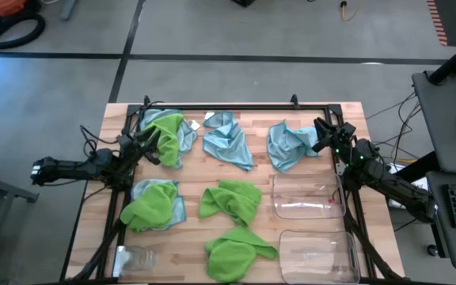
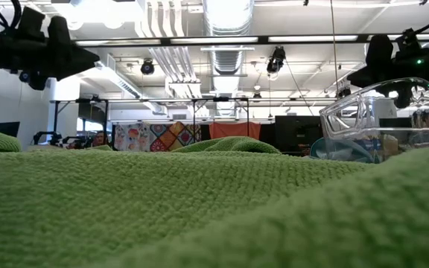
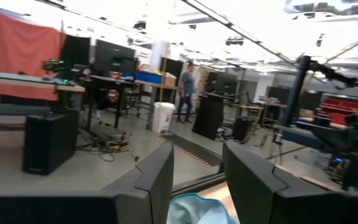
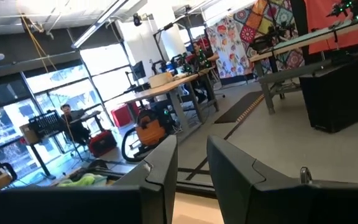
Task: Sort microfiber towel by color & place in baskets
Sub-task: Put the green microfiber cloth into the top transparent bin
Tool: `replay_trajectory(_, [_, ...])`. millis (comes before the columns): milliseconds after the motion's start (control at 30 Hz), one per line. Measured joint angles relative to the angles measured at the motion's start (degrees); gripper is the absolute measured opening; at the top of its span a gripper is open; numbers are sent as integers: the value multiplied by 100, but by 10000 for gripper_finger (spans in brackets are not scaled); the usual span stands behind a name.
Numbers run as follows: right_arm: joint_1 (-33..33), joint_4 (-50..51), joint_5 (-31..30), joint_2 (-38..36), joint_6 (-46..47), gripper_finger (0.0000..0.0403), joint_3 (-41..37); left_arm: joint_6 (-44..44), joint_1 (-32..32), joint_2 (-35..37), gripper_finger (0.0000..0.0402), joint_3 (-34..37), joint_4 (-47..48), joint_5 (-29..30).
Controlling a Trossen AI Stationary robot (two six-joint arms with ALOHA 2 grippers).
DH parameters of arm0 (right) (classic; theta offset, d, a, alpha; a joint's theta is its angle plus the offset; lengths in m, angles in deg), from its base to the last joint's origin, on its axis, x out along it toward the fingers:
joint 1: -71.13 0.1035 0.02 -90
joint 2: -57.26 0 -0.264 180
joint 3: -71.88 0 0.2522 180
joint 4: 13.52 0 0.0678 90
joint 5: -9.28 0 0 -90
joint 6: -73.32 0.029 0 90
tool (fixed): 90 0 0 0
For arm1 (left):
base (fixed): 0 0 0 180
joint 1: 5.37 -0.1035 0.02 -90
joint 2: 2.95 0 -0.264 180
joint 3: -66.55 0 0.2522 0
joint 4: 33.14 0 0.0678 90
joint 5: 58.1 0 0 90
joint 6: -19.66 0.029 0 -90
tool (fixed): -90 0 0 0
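Several microfiber towels lie spread on the wooden table: a lime green one on a blue one (image 1: 169,136), two blue ones (image 1: 228,141) (image 1: 287,145), green on blue (image 1: 153,204), and two green ones (image 1: 232,199) (image 1: 236,249). Two clear baskets (image 1: 307,196) (image 1: 319,253) stand at the right near side. My left gripper (image 1: 150,142) (image 3: 197,180) hovers open at the far-left green-and-blue pile, with blue cloth (image 3: 194,210) showing below its fingers. My right gripper (image 1: 323,134) (image 4: 191,180) is open beside the far-right blue towel, nothing between its fingers.
A small clear glass jar (image 1: 137,257) lies at the near left corner. A dark frame rail (image 1: 236,105) runs along the table's far edge. In the low view a green towel (image 2: 199,208) fills the foreground and a basket (image 2: 378,119) stands to the right.
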Motion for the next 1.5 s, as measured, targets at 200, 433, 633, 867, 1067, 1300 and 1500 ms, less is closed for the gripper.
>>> replay_trajectory(200, [0, -17, 0, 0, -336, 82, 2, 0, -1, -2, 123, 0, 2, 23])
replay_trajectory(433, [0, -31, -149, 0, -165, 82, 1, 0, -2, 0, 123, 1, 2, 23])
replay_trajectory(633, [0, -48, -149, 0, -96, 82, 1, 120, -2, -2, 123, 0, 2, 23])
replay_trajectory(867, [0, -46, -151, 0, 270, 82, 1, 129, -2, -4, 123, 1, 2, 23])
replay_trajectory(1067, [0, -49, -140, 0, 643, 82, 1, 129, -2, -4, 123, -1, 1, 23])
replay_trajectory(1300, [0, -213, 141, 0, 659, 82, 2, 496, -11, -4, 123, -1, -430, 21])
replay_trajectory(1500, [0, 16, 719, 92, 582, 82, 287, 607, -11, -56, 123, -563, 223, -23])
